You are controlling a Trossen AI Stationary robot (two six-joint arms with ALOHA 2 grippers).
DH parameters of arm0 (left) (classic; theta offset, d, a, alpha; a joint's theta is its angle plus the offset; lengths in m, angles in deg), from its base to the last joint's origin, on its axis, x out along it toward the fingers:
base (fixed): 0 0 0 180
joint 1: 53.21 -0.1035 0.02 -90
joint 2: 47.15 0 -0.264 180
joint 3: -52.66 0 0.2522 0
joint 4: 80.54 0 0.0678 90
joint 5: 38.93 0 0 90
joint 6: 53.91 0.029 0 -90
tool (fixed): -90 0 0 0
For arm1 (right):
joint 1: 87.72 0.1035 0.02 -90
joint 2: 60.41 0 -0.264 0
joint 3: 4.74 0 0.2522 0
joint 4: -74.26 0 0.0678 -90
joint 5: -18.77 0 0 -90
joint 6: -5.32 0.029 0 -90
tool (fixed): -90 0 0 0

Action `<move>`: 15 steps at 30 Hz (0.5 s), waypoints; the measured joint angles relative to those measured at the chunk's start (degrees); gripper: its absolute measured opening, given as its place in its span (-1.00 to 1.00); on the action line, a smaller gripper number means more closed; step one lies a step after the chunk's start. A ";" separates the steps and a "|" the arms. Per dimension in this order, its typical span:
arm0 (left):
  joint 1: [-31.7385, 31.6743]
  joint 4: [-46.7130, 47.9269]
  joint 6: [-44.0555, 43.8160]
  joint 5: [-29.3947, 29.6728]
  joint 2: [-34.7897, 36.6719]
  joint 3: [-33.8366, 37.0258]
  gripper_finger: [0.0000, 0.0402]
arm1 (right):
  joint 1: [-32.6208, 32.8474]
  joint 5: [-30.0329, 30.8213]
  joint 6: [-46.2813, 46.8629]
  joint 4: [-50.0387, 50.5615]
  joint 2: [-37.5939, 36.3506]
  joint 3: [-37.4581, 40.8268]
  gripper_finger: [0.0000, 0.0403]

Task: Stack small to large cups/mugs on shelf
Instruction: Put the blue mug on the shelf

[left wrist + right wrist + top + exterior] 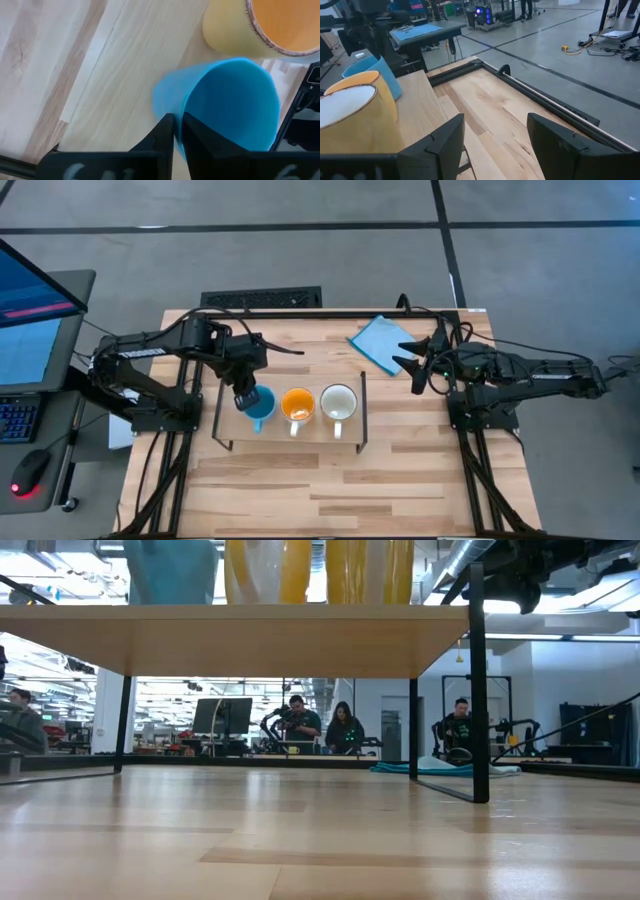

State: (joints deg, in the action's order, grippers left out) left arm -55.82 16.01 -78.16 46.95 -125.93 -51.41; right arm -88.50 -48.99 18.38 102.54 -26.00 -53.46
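Note:
Three mugs stand in a row on the light-wood shelf (300, 439): a blue mug (262, 410) at the left end, an orange mug (297, 404) in the middle and a white mug (339, 402) at the right end. My left gripper (245, 396) is above the shelf's left end, shut on the blue mug (235, 100). My right gripper (414, 364) is open and empty, off the shelf's far right corner, beside a flat blue cloth (379, 340). In the low view the blue mug's base (170, 595) meets the shelf top (240, 640). My left gripper pinches the blue mug's wall at its rim (178, 137), on the mug's far-left side. One finger (205, 137) is inside the mug and one finger (161, 135) is outside. The fingers come from above, slanting down. The mug's base is at the shelf top.
The orange mug (265, 25) stands close beside the blue one. Thin black wire legs (478, 690) hold the shelf above the tabletop (300, 490). A black frame edges the table's far side (520, 80). People sit at desks in the room behind (300, 725).

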 joint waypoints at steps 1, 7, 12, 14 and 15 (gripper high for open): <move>0.00 0.04 0.00 0.01 0.00 0.00 -0.90 | 0.00 0.00 0.00 0.00 0.01 0.00 0.19; 0.00 0.04 -0.09 0.22 0.00 0.00 -0.91 | 0.00 0.00 -0.01 0.00 0.01 0.00 0.19; 0.00 0.02 -0.17 0.41 -0.02 0.00 -0.91 | 0.00 -0.16 -0.02 0.00 0.00 0.00 0.19; 0.00 0.02 -0.20 0.99 -0.02 0.00 -0.91 | 0.00 -0.17 -0.02 0.00 0.01 0.00 0.19; 0.00 0.02 -0.20 1.50 -0.02 0.00 -0.91 | 0.00 -0.17 -0.02 0.00 0.01 0.00 0.19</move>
State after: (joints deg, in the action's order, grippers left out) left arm -55.82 16.03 -78.35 48.45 -125.96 -51.41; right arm -88.50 -49.16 18.36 102.54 -25.99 -53.46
